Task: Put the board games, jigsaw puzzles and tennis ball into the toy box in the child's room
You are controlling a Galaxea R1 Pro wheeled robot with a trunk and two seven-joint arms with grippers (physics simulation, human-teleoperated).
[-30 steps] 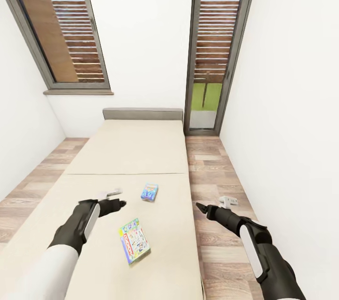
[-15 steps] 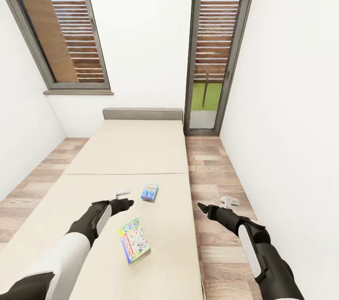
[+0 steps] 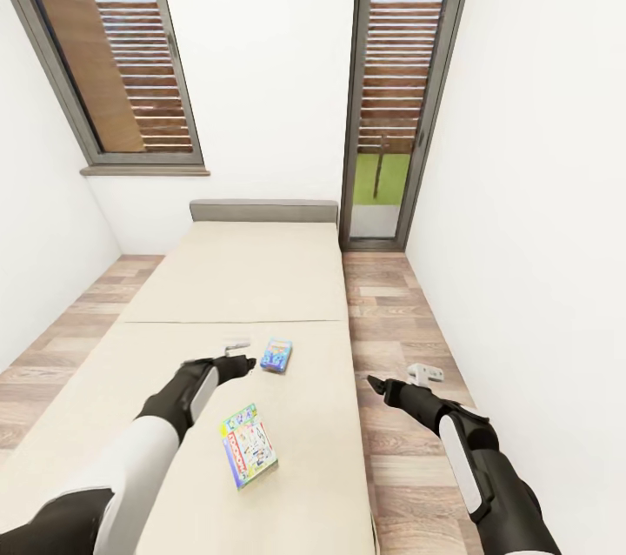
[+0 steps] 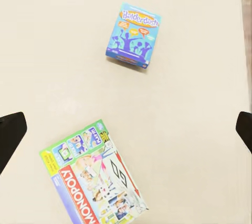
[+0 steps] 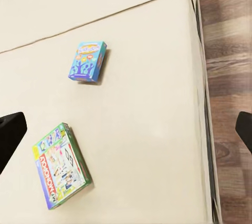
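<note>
Nearest the robot, the Monopoly box (image 3: 249,444) is lying flat on the beige bed (image 3: 287,277), turned at an angle to the mattress edge. Above the mattress to its left, the left gripper (image 3: 236,355) is hanging with its fingertips spread wide, as the left wrist view shows, and is gripping nothing. Out to the right, the right gripper (image 3: 423,374) is hovering over the wood floor (image 3: 391,311) beside the bed, its fingertips also standing far apart and empty.

A little farther up the bed, just right of the left gripper, the smaller blue Balderdash box (image 3: 276,356) is lying flat, well apart from the Monopoly box.

The main risk is probably the grasp itself: both boxes are thin and pressed flat against soft bedding, so fingers coming straight down may be sliding over the lid or pushing the box away rather than getting under an edge. A reach aimed at the blue box could also be dragging it toward the right edge and off onto the floor. Carrying a flat box by one edge, it may be tilting and slipping out.
</note>
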